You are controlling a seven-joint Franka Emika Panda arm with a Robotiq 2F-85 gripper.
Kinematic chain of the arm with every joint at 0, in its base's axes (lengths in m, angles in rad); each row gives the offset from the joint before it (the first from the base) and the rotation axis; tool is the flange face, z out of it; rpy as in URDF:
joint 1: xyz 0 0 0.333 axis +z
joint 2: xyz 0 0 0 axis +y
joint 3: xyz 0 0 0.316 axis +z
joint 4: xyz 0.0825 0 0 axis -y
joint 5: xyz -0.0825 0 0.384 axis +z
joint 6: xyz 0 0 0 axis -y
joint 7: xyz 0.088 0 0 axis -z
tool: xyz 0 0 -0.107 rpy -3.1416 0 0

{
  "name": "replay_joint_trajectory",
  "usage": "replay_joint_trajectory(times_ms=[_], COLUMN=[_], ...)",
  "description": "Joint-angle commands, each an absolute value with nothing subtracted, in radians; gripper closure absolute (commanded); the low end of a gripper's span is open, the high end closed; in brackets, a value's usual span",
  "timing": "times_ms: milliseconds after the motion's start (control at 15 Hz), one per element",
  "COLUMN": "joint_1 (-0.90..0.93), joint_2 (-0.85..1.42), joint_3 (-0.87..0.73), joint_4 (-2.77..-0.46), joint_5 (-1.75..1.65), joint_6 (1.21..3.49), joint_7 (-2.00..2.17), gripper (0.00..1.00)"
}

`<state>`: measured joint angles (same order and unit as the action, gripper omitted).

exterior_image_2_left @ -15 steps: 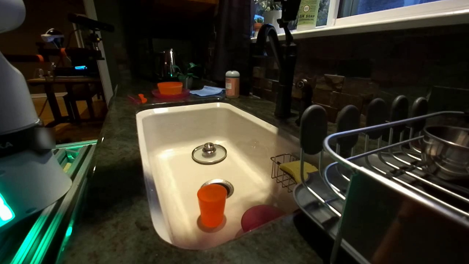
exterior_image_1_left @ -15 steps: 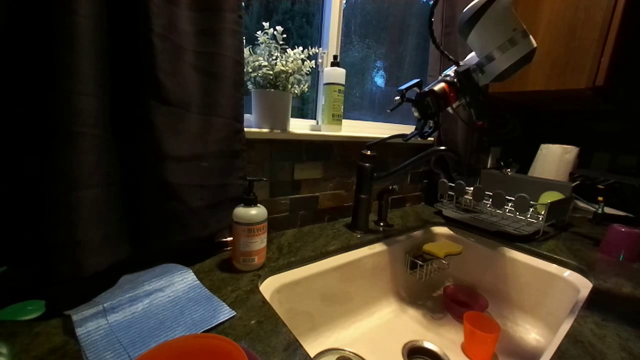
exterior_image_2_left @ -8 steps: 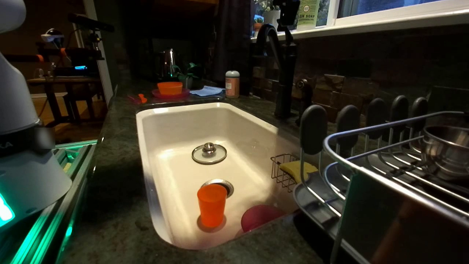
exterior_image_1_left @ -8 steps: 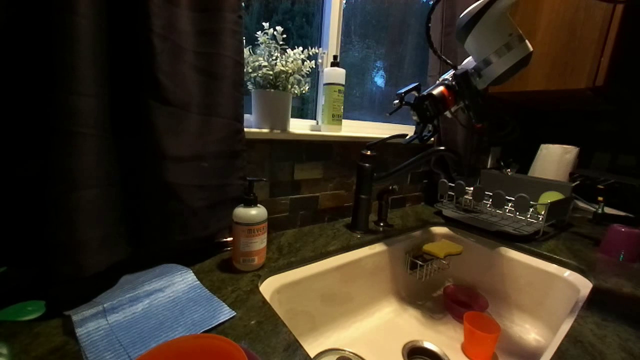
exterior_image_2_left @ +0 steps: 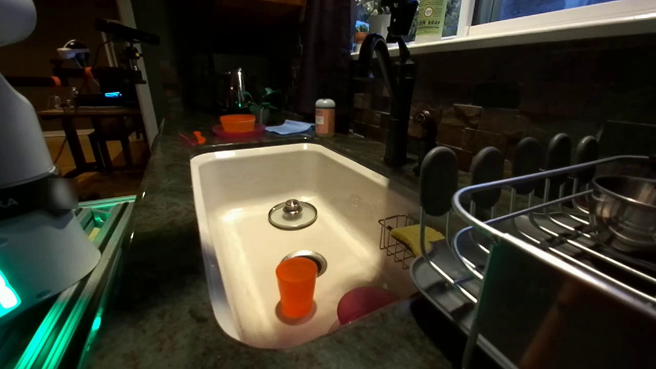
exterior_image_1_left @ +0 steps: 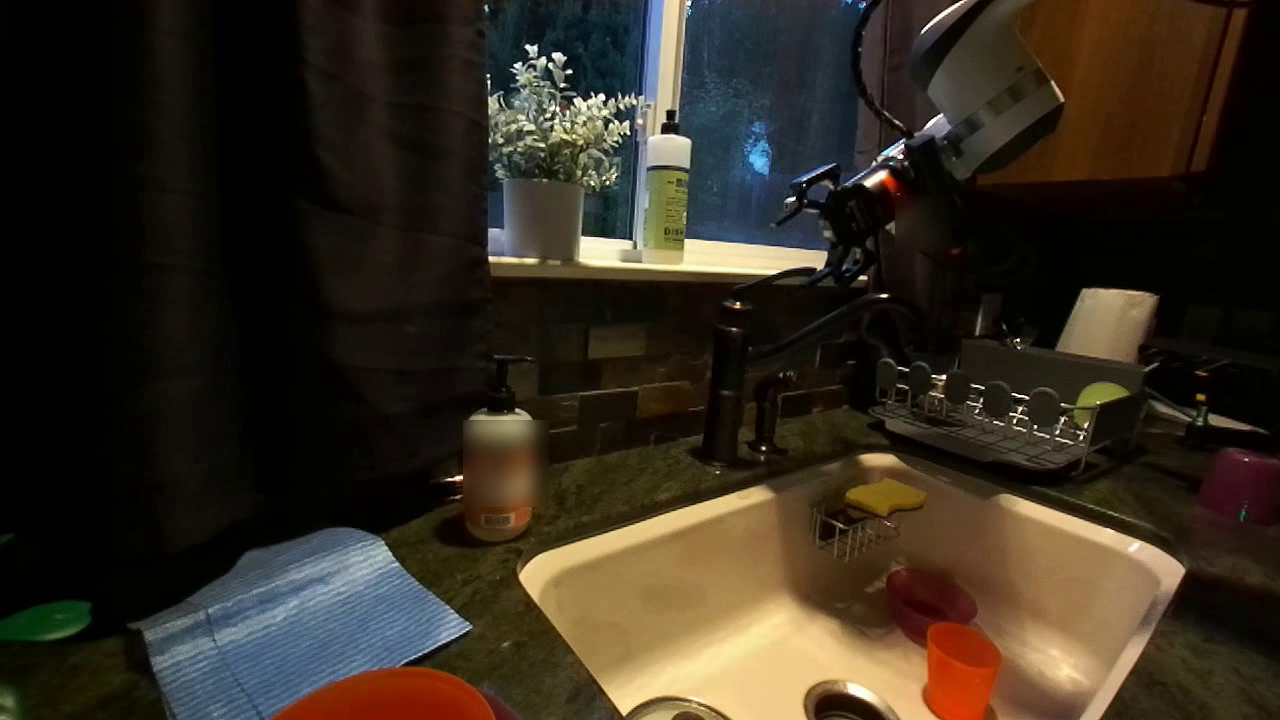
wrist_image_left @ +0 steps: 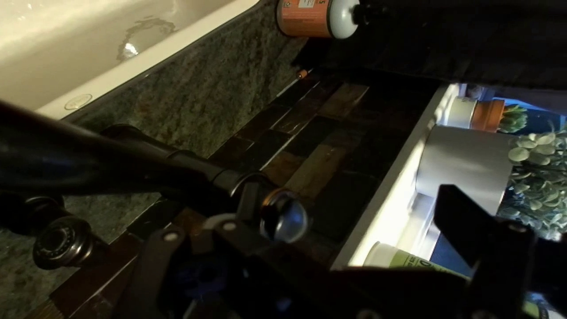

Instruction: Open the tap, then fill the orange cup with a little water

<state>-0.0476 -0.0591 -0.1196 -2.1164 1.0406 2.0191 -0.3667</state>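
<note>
"One arm [exterior_image_1_left: 990, 95] at the sink [exterior_image_1_left: 680, 590], I see. How is it posed?"

"In an exterior view it slants down from the upper right toward the window [exterior_image_1_left: 720, 60], its far end tilted, aimed leftward and a little down. The gripper [wrist_image_left: 349, 191] sits above the tap [exterior_image_1_left: 724, 385], over the side where the spout [exterior_image_1_left: 820, 323] runs out."

"And the jaws?"

"Spread wide. In the wrist view the fingers [wrist_image_left: 460, 215] stand well apart, and wall tiles [wrist_image_left: 328, 164] and the lit sill [wrist_image_left: 392, 204] show between them."

"Is the gripper against the tap?"

"Hard to say. The lower finger is right by the end of the handle [exterior_image_1_left: 770, 277] in an exterior view, but I can't tell whether the two touch."

"Where is the orange cup [exterior_image_2_left: 297, 287]?"

"Upright on the sink floor, near the drain [exterior_image_1_left: 848, 702], as both exterior views show. It stands well below the gripper."

"What's that near it?"

"A round, pinkish-red bowl [exterior_image_1_left: 930, 605], also in the sink. Higher up, a yellow sponge [exterior_image_1_left: 885, 495] rests at a wire caddy [exterior_image_1_left: 852, 538] on the sink wall."
</note>
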Motion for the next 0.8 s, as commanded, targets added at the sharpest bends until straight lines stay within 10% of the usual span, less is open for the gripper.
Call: replay_joint_trajectory(times_ms=[0, 733], joint_1=[-0.062, -0.059], joint_2=[-0.052, -0.052], joint_3=[-0.114, -0.11], joint_4=[-2.1, -2.087], joint_5=[1.075, 1.077], joint_6=[1.981, 1.991], joint_7=[-0.371, -0.42], gripper=[0.0, 0.0])
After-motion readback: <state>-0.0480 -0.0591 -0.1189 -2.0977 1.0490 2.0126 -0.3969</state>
